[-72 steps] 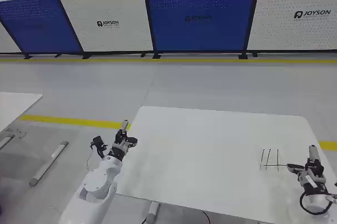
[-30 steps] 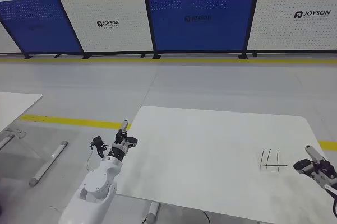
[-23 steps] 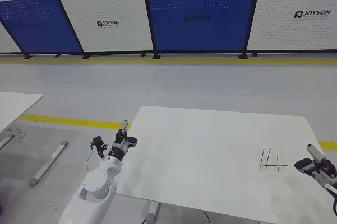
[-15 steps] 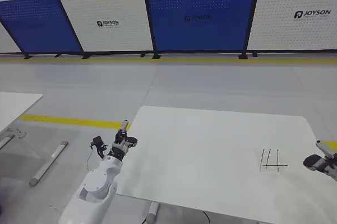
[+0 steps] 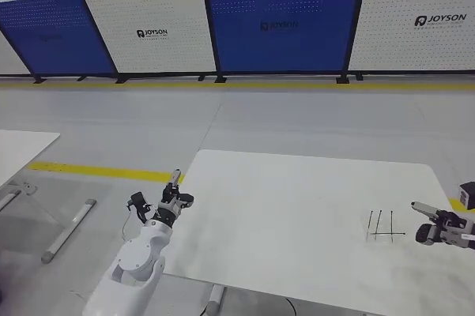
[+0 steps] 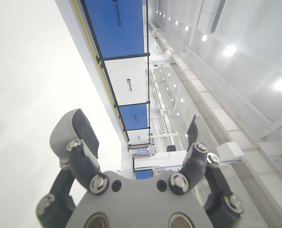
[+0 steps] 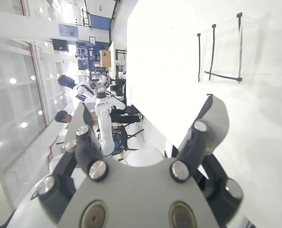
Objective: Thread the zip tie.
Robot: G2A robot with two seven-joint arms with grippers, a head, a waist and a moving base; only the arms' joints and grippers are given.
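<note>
Zip ties (image 7: 223, 76) were found lying flat on the desk (image 5: 300, 221), none taken up.
Four thin black ties were seen near the desk's right edge, three side by side and a fourth crosswise at their tail ends. Near them the right tool (image 7: 145, 103) was held released and empty. The left tool (image 6: 136, 122), equally released, was kept well apart at the opposite edge. The ties were judged light, springy and slippery, so a pinch just behind the head was thought best.
</note>
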